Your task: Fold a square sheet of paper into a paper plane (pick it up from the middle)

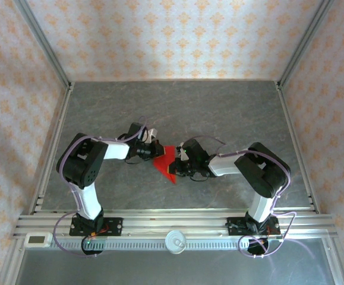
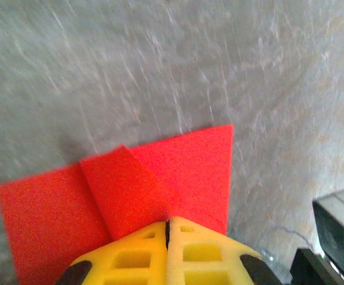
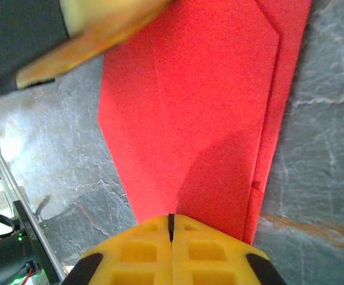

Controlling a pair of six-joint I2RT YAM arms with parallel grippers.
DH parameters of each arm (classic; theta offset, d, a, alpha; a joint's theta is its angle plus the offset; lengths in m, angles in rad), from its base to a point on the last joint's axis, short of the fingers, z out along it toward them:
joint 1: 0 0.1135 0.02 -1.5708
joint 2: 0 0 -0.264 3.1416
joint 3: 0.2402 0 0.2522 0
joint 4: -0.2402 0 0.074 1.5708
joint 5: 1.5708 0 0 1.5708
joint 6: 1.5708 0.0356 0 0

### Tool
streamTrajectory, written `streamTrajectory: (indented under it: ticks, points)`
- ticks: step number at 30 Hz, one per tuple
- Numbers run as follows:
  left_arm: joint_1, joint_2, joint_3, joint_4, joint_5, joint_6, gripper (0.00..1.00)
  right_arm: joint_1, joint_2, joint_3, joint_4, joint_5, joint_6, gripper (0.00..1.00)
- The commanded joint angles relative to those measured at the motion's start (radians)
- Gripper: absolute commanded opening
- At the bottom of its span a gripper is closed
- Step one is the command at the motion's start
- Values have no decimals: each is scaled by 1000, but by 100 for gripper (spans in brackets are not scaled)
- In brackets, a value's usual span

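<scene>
The red paper [image 1: 167, 163] is thin, bright and folded into a pointy shape. Its layers lie on top of each other, with slanted corners and a flap folded over beside a crease. It is in the middle of the grey table [image 1: 231, 113], with its point toward the near edge. The left gripper [image 1: 154, 149] pinches one side and the right gripper [image 1: 182, 161] pinches the other.

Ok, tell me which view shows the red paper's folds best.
Right wrist: the folded red paper is large and sharp there, with its layered edges and creases plain. Left wrist shows it slightly blurred, one flap folded over. Top external shows it as a small red shape.
</scene>
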Motion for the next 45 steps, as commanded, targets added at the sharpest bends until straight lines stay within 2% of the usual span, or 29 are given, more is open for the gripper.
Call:
streamTrajectory:
  ticks: [1, 16, 21, 24, 30, 36, 40, 45]
  points:
    - [53, 34, 43, -44, -181, 44, 6, 0, 49, -55, -205, 30, -30, 0]
    - [91, 93, 156, -143, -262, 53, 6, -5, 48, -48, -231, 25, -57, 0]
    - [98, 80, 169, -169, -276, 58, 6, -10, 46, -45, -239, 24, -67, 0]
    - [99, 21, 174, -197, -301, 69, 6, -11, 46, -40, -244, 22, -74, 0]
    - [98, -82, 122, -172, -267, 52, 7, -15, 42, -31, -259, 22, -93, 0]
    - [38, -208, -16, -29, -144, 15, 7, -25, 37, -19, -282, 25, -111, 0]
    - [-29, -189, -48, 15, -115, 17, 7, -25, 35, -14, -272, 20, -101, 0]
    - [-51, -89, -52, 61, -86, 10, 7, -25, 32, 2, -260, 11, -86, 0]
